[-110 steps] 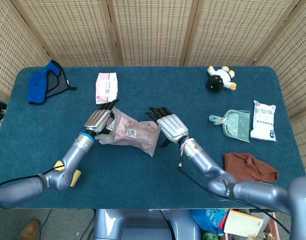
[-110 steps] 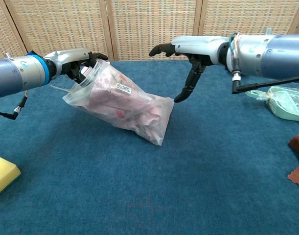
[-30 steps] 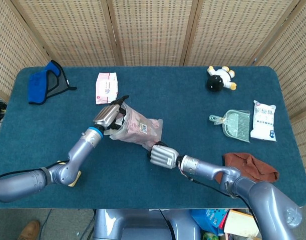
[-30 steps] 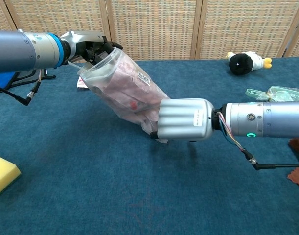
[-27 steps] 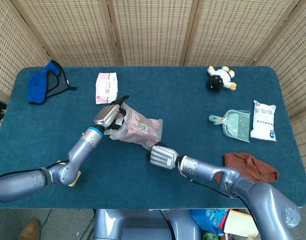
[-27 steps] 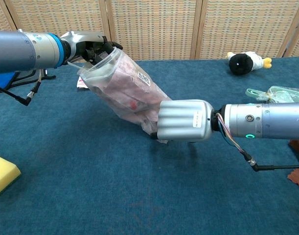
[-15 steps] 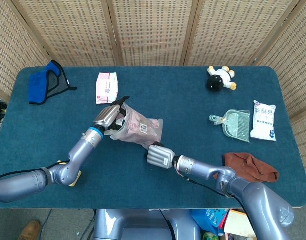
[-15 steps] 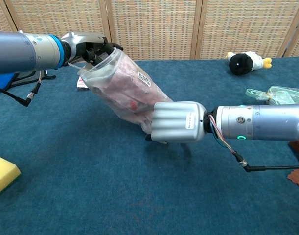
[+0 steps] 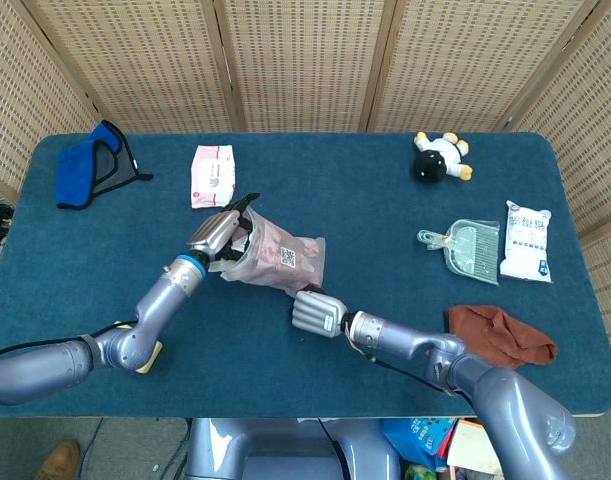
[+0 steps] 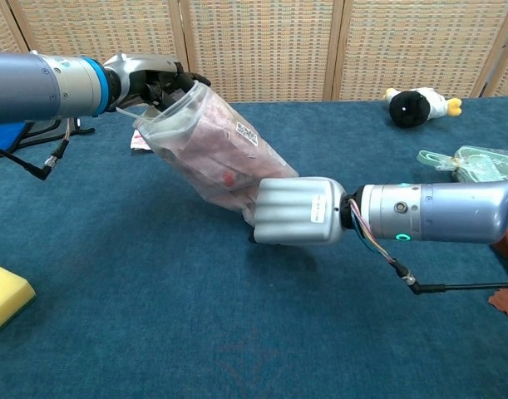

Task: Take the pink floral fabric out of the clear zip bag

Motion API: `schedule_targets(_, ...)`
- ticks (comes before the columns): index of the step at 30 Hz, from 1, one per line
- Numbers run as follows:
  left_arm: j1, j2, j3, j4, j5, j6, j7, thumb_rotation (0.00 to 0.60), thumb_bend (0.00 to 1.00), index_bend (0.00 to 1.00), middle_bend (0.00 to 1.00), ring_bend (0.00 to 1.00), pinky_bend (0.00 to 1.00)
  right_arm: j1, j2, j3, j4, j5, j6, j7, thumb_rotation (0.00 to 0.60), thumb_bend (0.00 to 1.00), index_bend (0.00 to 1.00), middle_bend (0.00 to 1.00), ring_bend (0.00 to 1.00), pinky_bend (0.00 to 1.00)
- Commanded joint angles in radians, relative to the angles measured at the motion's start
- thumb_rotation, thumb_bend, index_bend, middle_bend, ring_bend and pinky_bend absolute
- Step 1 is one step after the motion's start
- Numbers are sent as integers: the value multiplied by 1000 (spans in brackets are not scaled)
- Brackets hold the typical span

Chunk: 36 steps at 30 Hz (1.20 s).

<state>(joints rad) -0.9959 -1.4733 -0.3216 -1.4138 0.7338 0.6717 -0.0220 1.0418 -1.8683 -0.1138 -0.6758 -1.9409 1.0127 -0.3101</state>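
left hand (image 10: pixel 154 83): I'm pinching the open mouth of the clear plastic zip bag (image 10: pixel 208 154), lifting it so the bag is slanting up off the blue bench (image 10: pixel 154 316).
right hand (image 10: pixel 291 210): I'm curling my fingers at the bag's low closed end, likely to pin it; actual grip, cannot tell.
pink floral fabric (image 10: pixel 224 170): sitting fully inside the bag, not out yet.
chest view: showing the slant and the mouth gaping.
head view: showing the right hand (image 9: pixel 312 313) touching the bag's corner (image 9: pixel 285 262).
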Motion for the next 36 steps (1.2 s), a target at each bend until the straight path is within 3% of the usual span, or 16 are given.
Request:
schedule_targets(1,0,2,1,0,1,-1,-2,600,914,745,0,0,0,3,0,-4,4,0,5,5,600,553,535,957,977,1000)
schedule_targets(9,0,5,2,-3,3,1,-7,600,914,745,0,0,0,1,-7,-18,15,3,19,29,600,713,699,956,977,1000)
schedule_targets(19,3,7,5,3,6,1,-17,600,914,745,0,0,0,-4,-21,-34,46,3,36,41,600,915,774,956,977,1000)
schedule_targets(27,21,21,-12,10,50,29,-45,600,913,745,0,0,0,-16,18,-56,44,-13,84,23,600,950,797,960,977,1000)
schedule_targets(36,77,104,-45,-20,95,65,-111,600,914,745,0,0,0,-52,185,-92,-53,-28,143,-30,600,958,799,961,977,1000)
